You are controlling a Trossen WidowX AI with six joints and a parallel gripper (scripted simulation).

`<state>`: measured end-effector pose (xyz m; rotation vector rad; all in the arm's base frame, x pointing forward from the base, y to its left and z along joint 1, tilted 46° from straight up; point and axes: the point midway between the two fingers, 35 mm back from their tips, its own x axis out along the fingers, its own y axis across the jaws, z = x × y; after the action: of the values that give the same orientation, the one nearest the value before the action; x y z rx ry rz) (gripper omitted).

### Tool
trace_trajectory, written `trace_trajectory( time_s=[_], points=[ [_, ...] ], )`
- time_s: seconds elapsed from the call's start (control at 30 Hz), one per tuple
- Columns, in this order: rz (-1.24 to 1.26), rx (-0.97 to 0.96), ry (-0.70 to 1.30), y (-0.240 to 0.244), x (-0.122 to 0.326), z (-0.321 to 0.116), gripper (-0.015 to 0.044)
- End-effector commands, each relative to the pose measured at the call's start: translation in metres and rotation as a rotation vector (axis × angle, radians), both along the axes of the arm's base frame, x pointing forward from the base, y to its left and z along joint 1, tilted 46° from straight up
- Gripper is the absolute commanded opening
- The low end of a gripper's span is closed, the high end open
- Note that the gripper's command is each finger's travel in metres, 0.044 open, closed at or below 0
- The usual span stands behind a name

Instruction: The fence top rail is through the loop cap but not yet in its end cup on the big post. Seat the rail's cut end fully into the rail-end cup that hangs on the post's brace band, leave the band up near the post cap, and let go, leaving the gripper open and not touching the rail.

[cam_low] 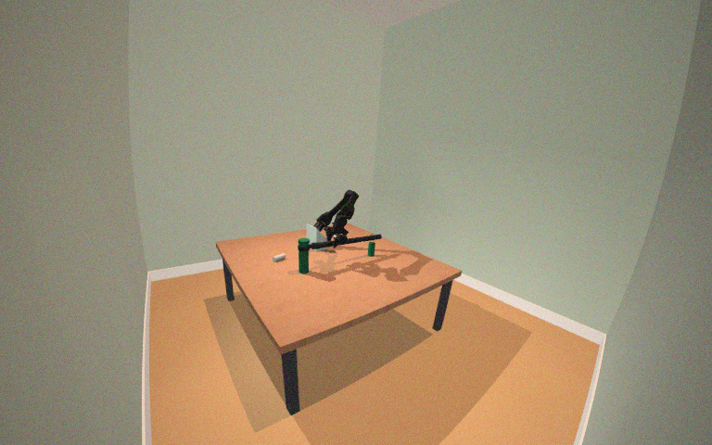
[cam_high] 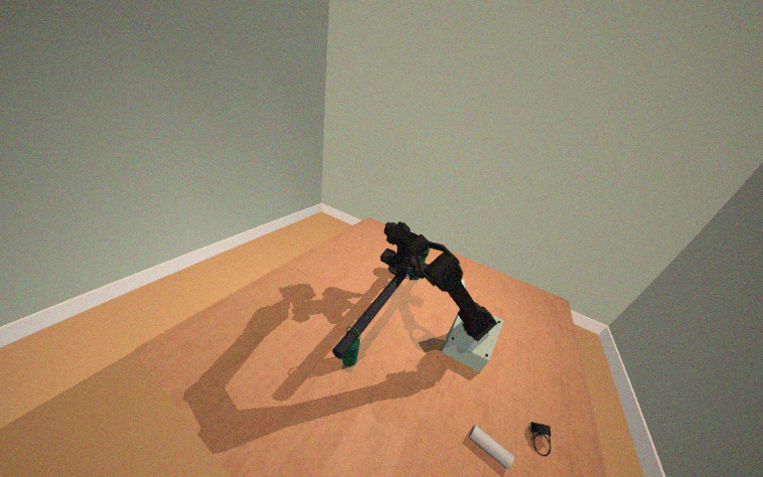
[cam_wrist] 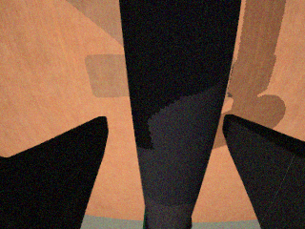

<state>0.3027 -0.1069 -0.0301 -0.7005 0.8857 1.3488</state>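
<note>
In the exterior view, the rail (cam_high: 371, 314) (cam_low: 362, 240) (cam_wrist: 176, 157) extends above the counter (cam_high: 360, 444) (cam_low: 314, 309), from the upper part of the big post (cam_low: 303, 260) towards the right-hand back edge, passing over the small post (cam_high: 350, 355) (cam_low: 371, 248). Seating in the end cup cannot be determined. The pincer (cam_high: 402, 268) (cam_low: 338, 241) (cam_wrist: 166, 122) is well open, gripping nothing; its fingers stand apart, either side of the rail. A pale cylinder (cam_high: 492, 447) (cam_low: 278, 257) lies nearer the left corner than the near corner.
</note>
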Motion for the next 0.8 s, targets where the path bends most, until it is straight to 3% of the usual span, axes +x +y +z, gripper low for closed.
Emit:
trace_trajectory(
  time_s=[0.0,0.03,0.33,0.5,0.77],
  points=[
    [-0.001,-0.008,-0.013,-0.002,0.004,0.021,0.042],
    [-0.001,-0.008,-0.013,-0.001,0.004,0.027,0.044],
    [0.004,-0.008,-0.013,-0.004,0.003,0.05,0.044],
    [0.004,-0.007,-0.012,-0.023,-0.001,0.086,0.044],
    [0.004,-0.007,-0.012,-0.024,-0.002,0.088,0.044]
  ],
)
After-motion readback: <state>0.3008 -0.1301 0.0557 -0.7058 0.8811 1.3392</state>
